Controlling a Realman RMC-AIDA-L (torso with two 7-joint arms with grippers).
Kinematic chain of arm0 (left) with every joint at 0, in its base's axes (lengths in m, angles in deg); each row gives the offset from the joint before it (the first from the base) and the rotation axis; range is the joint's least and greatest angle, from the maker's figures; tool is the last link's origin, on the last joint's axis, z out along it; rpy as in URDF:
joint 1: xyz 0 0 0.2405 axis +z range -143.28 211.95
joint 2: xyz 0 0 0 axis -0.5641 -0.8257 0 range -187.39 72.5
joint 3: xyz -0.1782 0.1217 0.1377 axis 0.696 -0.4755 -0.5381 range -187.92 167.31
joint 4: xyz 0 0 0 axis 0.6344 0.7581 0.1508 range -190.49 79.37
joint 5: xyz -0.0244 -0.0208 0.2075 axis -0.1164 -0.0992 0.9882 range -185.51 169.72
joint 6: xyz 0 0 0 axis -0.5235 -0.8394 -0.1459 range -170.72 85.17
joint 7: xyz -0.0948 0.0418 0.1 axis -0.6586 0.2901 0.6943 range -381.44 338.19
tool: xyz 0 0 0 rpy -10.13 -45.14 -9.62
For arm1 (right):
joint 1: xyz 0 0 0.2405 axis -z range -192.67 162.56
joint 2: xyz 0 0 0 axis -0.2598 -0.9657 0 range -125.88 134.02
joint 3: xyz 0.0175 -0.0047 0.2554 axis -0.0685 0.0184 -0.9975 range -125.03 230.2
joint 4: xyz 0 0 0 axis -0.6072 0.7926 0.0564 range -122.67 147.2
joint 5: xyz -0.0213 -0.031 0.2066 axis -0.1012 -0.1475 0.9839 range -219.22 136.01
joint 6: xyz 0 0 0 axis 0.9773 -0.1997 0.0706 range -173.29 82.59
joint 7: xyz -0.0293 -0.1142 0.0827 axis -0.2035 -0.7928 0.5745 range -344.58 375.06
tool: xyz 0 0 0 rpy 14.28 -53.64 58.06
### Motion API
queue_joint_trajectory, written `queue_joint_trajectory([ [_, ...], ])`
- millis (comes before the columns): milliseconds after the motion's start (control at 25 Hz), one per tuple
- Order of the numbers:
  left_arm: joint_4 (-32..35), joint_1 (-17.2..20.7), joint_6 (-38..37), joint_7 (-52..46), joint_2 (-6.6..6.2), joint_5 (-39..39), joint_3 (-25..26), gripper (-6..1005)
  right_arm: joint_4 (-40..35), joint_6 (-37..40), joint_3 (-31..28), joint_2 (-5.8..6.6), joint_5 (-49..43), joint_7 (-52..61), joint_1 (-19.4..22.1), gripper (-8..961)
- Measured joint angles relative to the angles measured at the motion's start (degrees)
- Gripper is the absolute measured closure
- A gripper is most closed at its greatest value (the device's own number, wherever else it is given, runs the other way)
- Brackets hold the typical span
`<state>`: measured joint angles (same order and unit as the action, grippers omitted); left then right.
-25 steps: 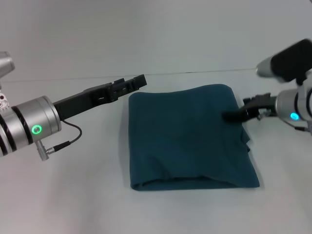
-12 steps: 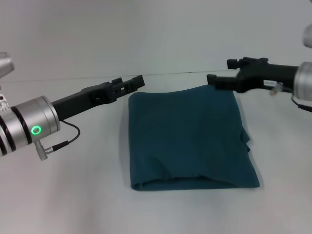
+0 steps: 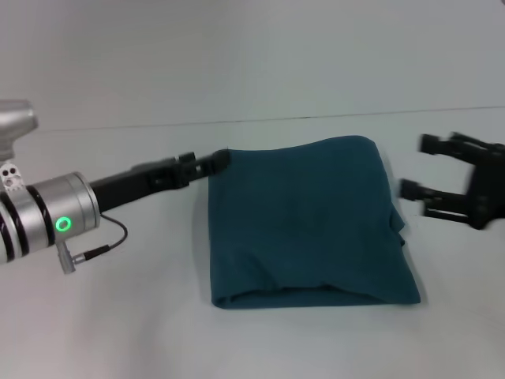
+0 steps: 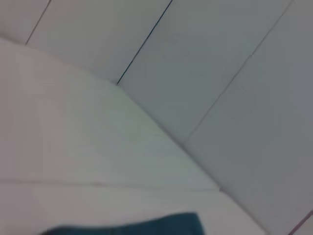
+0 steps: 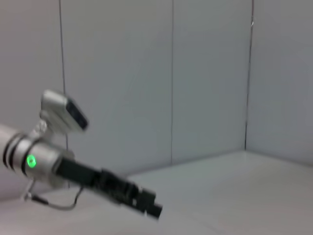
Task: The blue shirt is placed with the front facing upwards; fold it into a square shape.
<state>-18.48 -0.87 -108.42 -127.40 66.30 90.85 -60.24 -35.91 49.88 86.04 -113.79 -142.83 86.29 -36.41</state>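
The blue shirt lies folded on the white surface, no lettering showing; left gripper at its far corner, jaws' state unclear; right gripper alongside, jaws spread.

Matt cloth blue shirt

The left arm is seen as a silver cylinder ringed with black bands, with a round green light set into it. A thin black cable loops from a small silver plug beneath it. A long flat black link carries the black left hand. The right hand is made of two black prongs.
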Motion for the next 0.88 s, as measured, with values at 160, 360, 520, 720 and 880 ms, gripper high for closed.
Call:
queue_joint_trajectory([
  [160, 0.24, -1.15, 2.09, -8.35, -0.19, 6.67, -0.33, 111, 0.48, 4.55, -5.88, 0.41, 0.15, -0.88, 2.15, 74],
  [360, 0.61, -2.39, 1.89, -10.84, -0.19, 11.63, -0.37, 112, 0.52, 5.95, -7.35, 1.2, -1.66, -0.58, 3.14, 74],
  [520, 2.55, -0.84, -2.53, 1.03, -0.01, 10.13, 0.58, 112, -0.09, 9.16, -6.76, 2.72, -7.0, 2.55, 1.76, 75],
  [720, 7.31, 3.24, -17.32, 22.22, -0.26, 10.38, 4.38, 112, -3.21, 14.45, -6.21, 4.06, -14.67, 9.19, -1.52, 75],
  [880, 8.88, 4.59, -33.68, 32.65, -2.06, 11.98, 12.28, 112, -7.51, 16.55, -3.11, 2.47, -17.47, 12.11, -4.58, 74],
])
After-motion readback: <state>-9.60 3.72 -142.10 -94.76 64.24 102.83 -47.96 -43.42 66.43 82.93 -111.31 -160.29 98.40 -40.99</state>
